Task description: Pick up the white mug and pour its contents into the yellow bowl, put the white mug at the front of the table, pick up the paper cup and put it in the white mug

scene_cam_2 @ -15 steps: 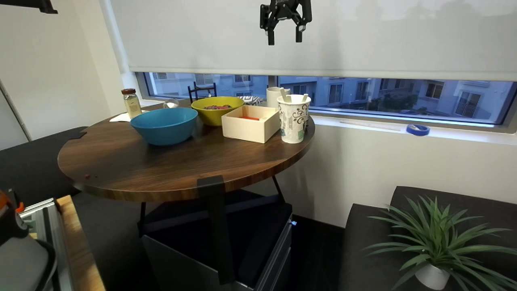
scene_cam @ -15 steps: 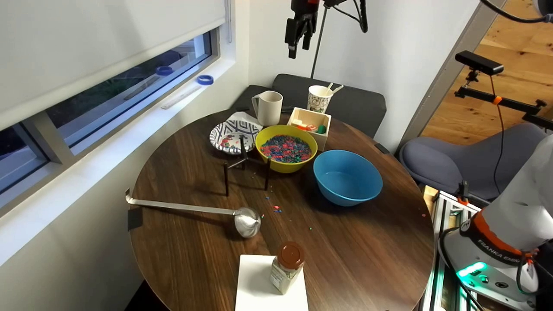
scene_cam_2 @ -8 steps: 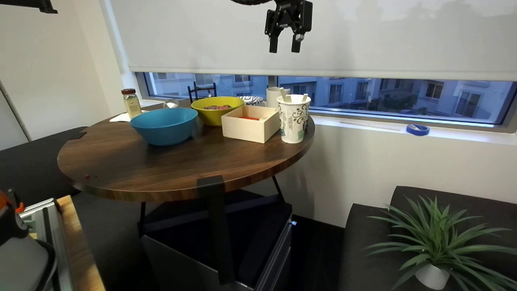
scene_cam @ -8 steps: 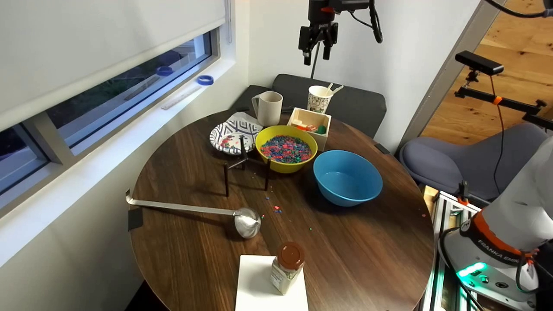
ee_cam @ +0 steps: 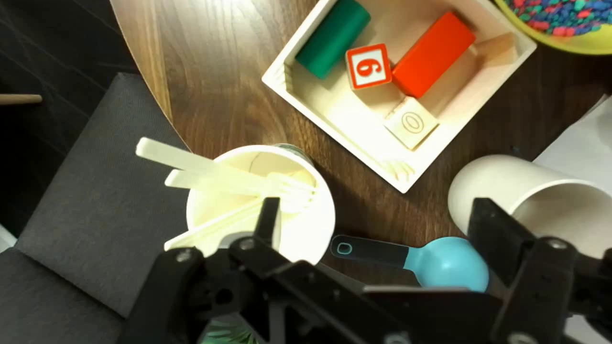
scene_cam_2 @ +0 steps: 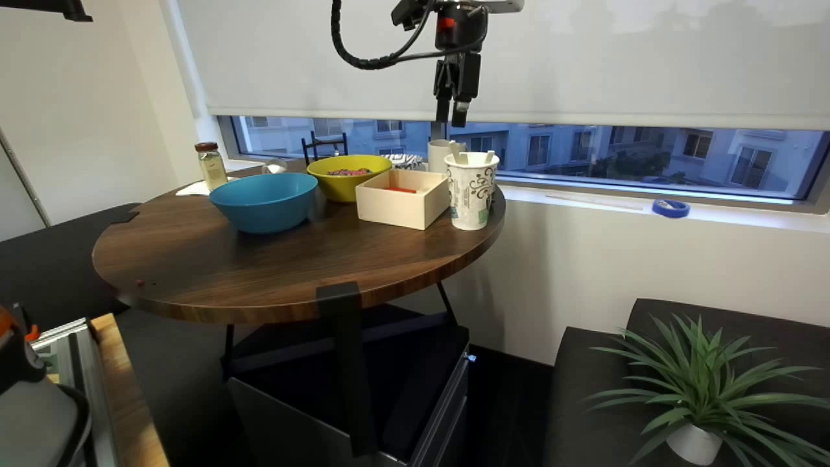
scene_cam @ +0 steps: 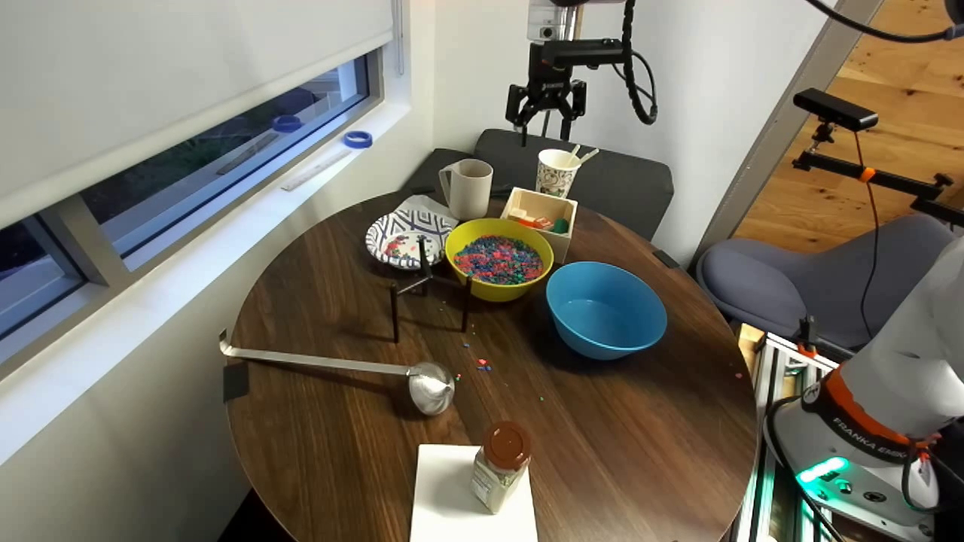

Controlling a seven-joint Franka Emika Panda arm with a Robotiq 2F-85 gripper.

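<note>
The white mug [scene_cam: 472,192] stands upright at the far edge of the round dark table [scene_cam: 602,436]; it also shows in the wrist view [ee_cam: 492,184], where its bottom inside is hidden. The yellow bowl [scene_cam: 497,293] stands nearer, holding many small coloured bits. The paper cup [scene_cam: 556,177] is tapered and handleless, printed with dark swirls, with pale cutlery in it; it also shows in an exterior view [scene_cam_2: 471,194]. My gripper [scene_cam: 544,138] is open and empty, pointing down above the mug and cup. In the wrist view its fingers [ee_cam: 377,205] overlap the cup and the mug's side.
A wooden box [ee_cam: 330,119] with blocks stands between cup and yellow bowl. A blue scoop [ee_cam: 449,263] lies between cup and mug. Nearby are a patterned bowl [scene_cam: 384,237], black stand [scene_cam: 424,275], blue bowl [scene_cam: 606,331], ladle [scene_cam: 431,388] and spice jar [scene_cam: 497,474].
My gripper has come down toward the mug and cup and has turned about its vertical axis. It stays open. The objects on the table have not moved.
</note>
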